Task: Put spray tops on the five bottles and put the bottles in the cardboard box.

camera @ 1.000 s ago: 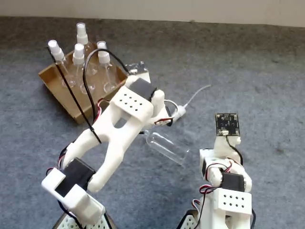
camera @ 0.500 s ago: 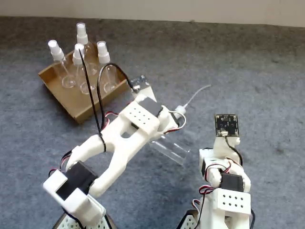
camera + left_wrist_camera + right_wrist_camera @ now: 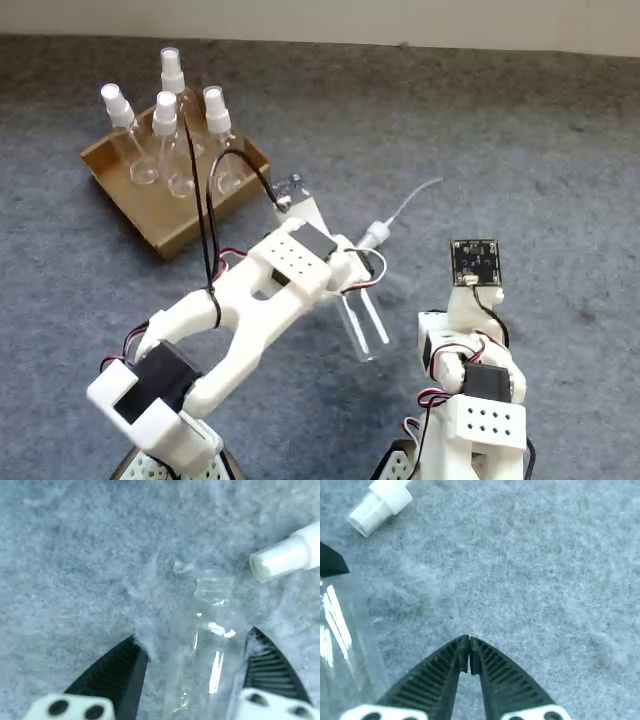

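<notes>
Soft even light, faint shadows, glints on clear bottle (image 3: 210, 645)

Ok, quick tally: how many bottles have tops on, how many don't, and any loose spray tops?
Capped bottles, in the box: 4
Uncapped bottle: 1
Loose spray top: 1
Total: 6

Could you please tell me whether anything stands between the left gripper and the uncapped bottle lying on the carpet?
Nothing visible does. The left gripper is open, and the bottle lies between its jaws on the carpet. The loose spray top lies just beyond the bottle's open neck, out of the way.
</notes>
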Controlling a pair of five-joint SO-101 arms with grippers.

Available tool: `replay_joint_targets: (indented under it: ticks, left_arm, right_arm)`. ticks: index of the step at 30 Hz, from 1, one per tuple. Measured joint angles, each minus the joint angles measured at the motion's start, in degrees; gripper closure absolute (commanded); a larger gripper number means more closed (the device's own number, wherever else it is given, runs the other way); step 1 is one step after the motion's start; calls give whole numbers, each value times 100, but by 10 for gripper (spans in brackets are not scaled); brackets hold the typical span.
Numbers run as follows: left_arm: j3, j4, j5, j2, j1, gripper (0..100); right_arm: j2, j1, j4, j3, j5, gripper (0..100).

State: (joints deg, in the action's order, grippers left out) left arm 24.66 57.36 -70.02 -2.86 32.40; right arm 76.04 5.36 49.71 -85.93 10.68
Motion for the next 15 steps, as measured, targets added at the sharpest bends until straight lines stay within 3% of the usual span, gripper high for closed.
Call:
replay_joint_targets:
  ticks: [9, 15]
  left_arm:
    - [229, -18, 0, 0, 615, 758]
    - [220, -79, 0, -273, 589, 758]
  right_arm:
    - [0, 0, 0, 0, 0, 995]
    - [0, 0, 0, 0, 0, 995]
